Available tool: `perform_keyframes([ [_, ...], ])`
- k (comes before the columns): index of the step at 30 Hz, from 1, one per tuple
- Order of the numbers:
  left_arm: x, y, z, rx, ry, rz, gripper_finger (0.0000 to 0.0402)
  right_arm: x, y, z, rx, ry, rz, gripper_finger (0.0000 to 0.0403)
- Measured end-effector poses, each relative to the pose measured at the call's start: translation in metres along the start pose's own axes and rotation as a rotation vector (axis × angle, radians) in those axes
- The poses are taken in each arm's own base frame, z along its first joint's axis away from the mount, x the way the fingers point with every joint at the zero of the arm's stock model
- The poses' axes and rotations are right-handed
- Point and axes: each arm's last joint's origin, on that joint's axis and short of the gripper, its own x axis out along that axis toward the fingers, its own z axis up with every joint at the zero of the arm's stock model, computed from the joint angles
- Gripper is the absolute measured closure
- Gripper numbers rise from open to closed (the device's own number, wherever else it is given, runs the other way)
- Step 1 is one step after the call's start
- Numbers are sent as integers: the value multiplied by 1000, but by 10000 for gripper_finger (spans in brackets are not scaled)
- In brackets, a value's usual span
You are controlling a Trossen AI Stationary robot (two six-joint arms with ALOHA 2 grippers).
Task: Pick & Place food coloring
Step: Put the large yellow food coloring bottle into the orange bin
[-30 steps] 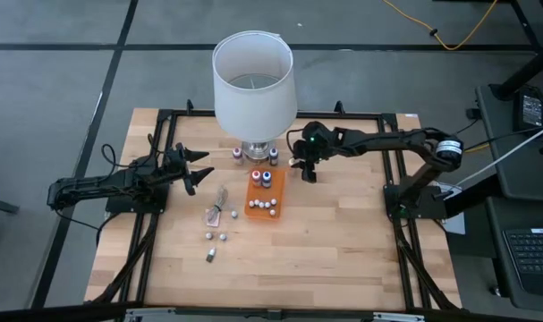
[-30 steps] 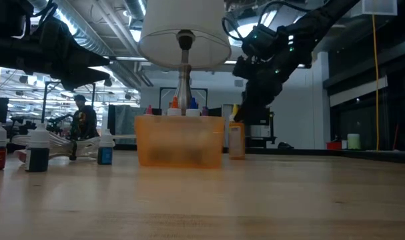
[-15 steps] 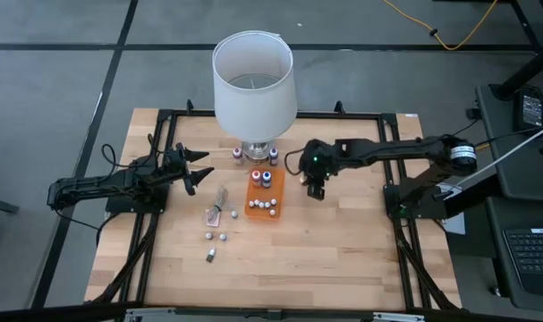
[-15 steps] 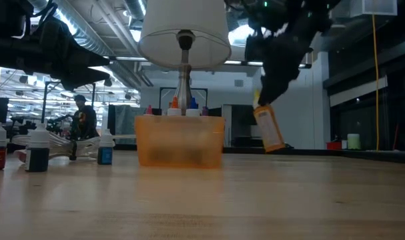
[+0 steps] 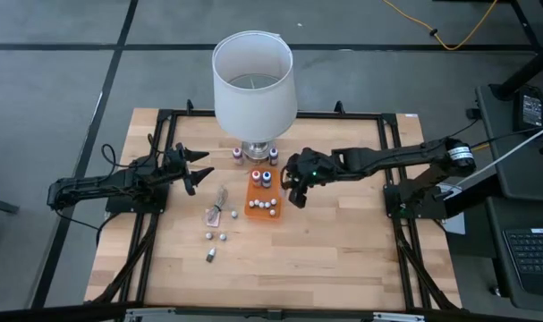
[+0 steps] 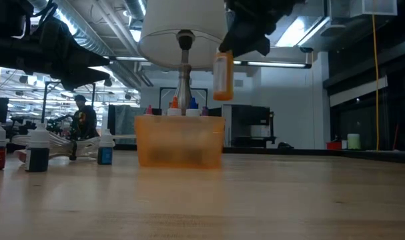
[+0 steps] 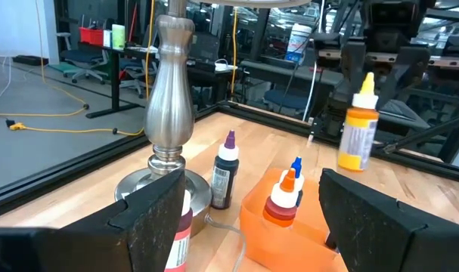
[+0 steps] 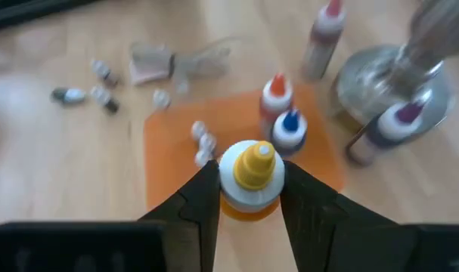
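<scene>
Low view shows my right gripper [image 6: 223, 48] pinching a yellow-capped bottle [image 6: 222, 75] above the orange tray [image 6: 179, 140]; a few bottles sit inside, several await outside. Left gripper [image 5: 192, 167] idles spread.

Two slim dark arms were mounted on black bases at opposite edges of the table — each built of jointed tubular segments. A small green light was seen glowing on the wrist housing of the right arm [image 5: 369, 161], and a silvery ring with a dark centre marked its elbow joint. Thin black cables were trailed from the base of the left arm [image 5: 110, 183]. Matte black, wedge-shaped fingers [image 7: 150, 219] were fitted — smooth-faced and unmarked.
</scene>
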Motion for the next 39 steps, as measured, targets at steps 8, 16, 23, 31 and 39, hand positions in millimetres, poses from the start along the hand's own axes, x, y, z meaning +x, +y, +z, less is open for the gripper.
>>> perform_keyframes([
  [8,0,0,0,0,0,0,107,26,4,-3,-11,-33,-104,282],
  [16,0,0,0,0,0,0,107,53,4,-11,-17,9,-129,282],
  [23,0,0,0,0,0,0,107,66,-3,-22,-15,0,-184,281],
  [31,0,0,0,0,0,0,107,75,-19,-35,33,5,-214,281],
  [39,0,0,0,0,0,0,107,80,-30,-41,53,-7,-220,281],
])
